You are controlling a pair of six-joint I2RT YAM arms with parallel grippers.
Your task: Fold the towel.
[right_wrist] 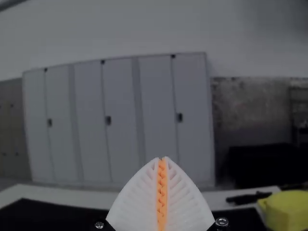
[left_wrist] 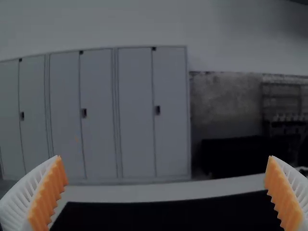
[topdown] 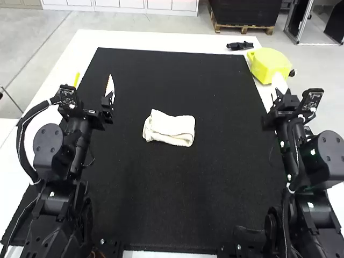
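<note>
Near the middle of the black mat, the white towel (topdown: 171, 128) lies as a small folded bundle, with layered, slightly uneven edges and its left end rounded. My left gripper (topdown: 93, 84) stands to the towel's left, apart from it. In the left wrist view that gripper (left_wrist: 166, 192) is open, its ribbed fingers wide apart with nothing between them. Over the mat's right edge, well away from the towel, is my right gripper (topdown: 279, 81). The right wrist view shows this gripper (right_wrist: 162, 161) shut, pad against pad, with no cloth in it.
A yellow rounded object (topdown: 267, 64) sits at the white table's (topdown: 161, 40) back right corner, with a small black tool (topdown: 239, 46) to its left. The black mat (topdown: 172, 193) covers most of the tabletop between the arms.
</note>
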